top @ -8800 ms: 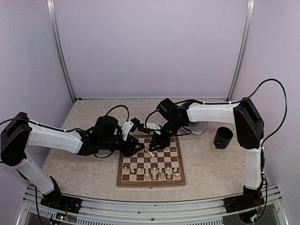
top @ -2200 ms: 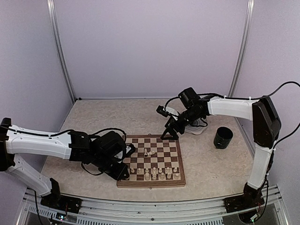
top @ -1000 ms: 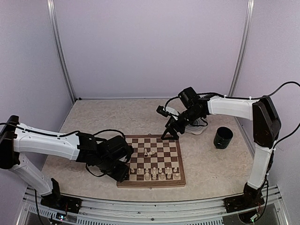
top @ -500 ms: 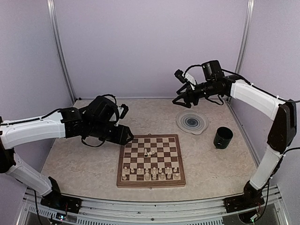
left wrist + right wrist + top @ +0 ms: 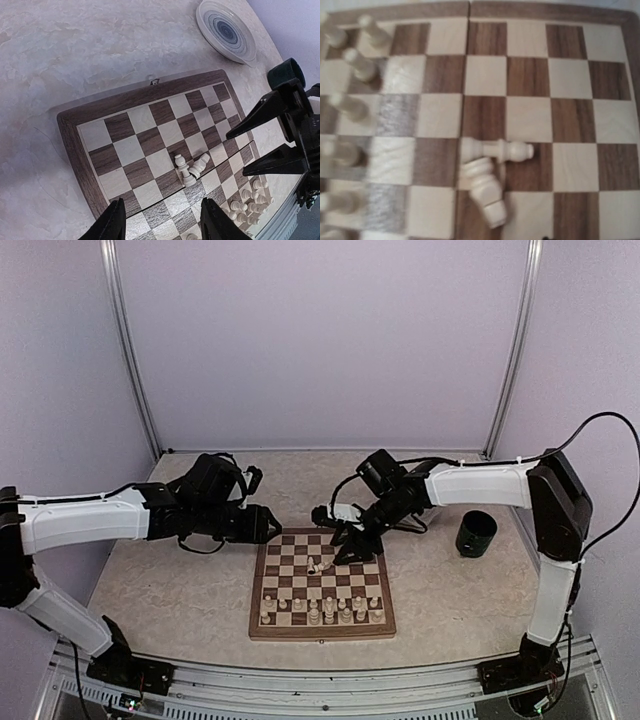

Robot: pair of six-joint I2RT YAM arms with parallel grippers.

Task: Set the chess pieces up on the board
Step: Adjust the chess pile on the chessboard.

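1. Lilac walls are closing in a marbled beige tabletop (image 5: 170,590), and the chessboard (image 5: 290,552) is lying flat at its near middle, between the two arms.
2. Pale standing chess pieces (image 5: 325,610) are filling much of the two rows nearest the arm bases. Apart from a toppled pair (image 5: 318,565) near the middle, the other squares are showing bare.
3. In the right wrist view, the slim piece (image 5: 497,150) is lying across the frame, with its base to the left and its round knob to the right. The stouter piece (image 5: 482,192) is slanting down and to the right from under that base, and the two are touching there like a V.
4. The right gripper (image 5: 345,548) is hovering over the far-right squares. Its fingers are spread and nothing is sitting between them. The pair is lying just to its left and slightly nearer the bases. Its own camera is showing them in the lower middle of the frame.
5. The left gripper (image 5: 262,524) is hanging off the board's far-left corner, with its fingers (image 5: 115,225) parted and empty. It is farther from the pair, so the right arm is looking better placed for the pickup.
6. I am judging that the grasp depends on the jaws closing across the slim piece's long axis, around its narrow stem. The touching neighbour is likely to roll or get nudged.
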